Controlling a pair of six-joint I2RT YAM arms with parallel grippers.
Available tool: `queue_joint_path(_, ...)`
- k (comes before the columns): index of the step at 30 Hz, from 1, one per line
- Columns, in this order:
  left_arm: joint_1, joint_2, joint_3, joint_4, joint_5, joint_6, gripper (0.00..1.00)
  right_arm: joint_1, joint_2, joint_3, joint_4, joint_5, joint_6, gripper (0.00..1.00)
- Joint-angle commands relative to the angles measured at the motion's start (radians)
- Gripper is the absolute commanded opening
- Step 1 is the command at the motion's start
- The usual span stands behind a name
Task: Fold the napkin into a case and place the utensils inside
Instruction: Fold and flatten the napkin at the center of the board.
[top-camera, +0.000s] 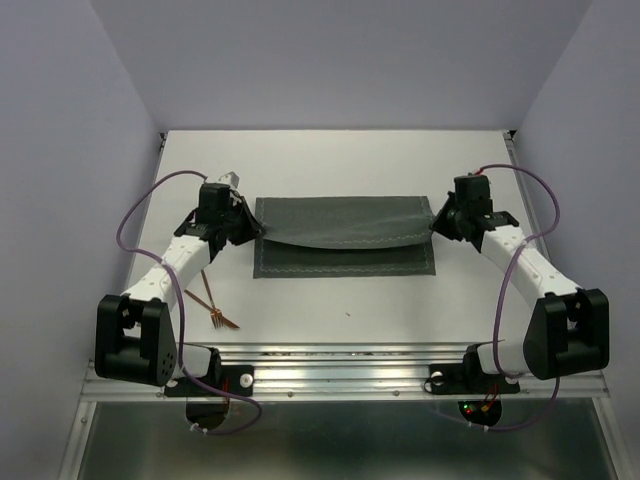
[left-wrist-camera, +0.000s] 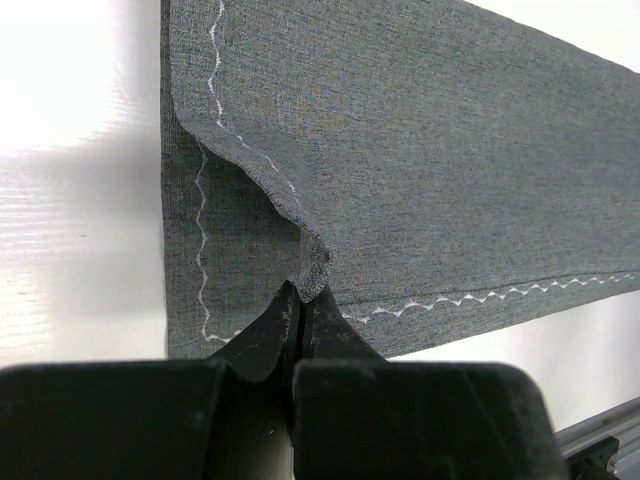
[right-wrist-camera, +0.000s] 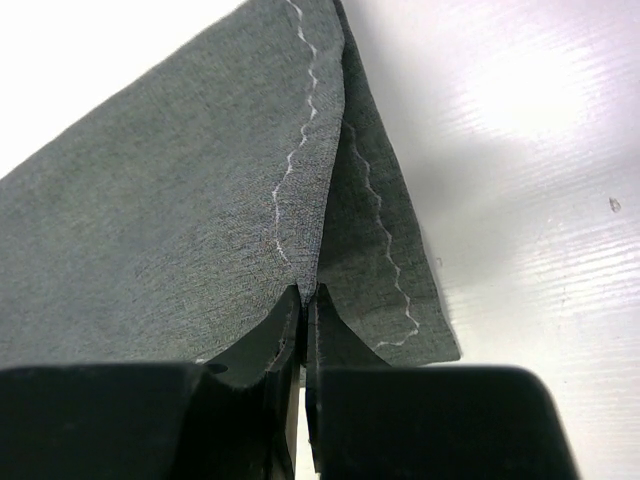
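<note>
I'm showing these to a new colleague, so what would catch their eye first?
The grey-green napkin spans the middle of the table, its top layer raised and sagging. The left tool and right tool each pinch shut on an end of that layer, at opposite sides. Copper-brown utensils lie on the table near the left arm, apart from the cloth.

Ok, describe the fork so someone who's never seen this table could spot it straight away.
Look at the white table, then its near left part, beside the left arm's white forearm. The fork lies there on the bare tabletop, slim and copper-brown, unlike the grey-green napkin mid-table and the purple cables.
</note>
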Motion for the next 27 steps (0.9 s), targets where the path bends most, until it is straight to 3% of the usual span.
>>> queue_joint_path(1,-0.005,-0.003,-0.031,0.021,0.011,-0.024,0.0,-0.002,0.0,-0.048,0.009,0.023,-0.008,0.01)
queue_joint_path(10,-0.005,0.054,-0.109,0.052,-0.008,-0.069,0.0,-0.002,0.023,-0.184,0.063,-0.031,0.024,0.01)
queue_joint_path(27,-0.01,0.13,-0.105,0.039,-0.012,-0.058,0.0,-0.002,0.069,-0.219,0.094,-0.014,0.022,0.01)
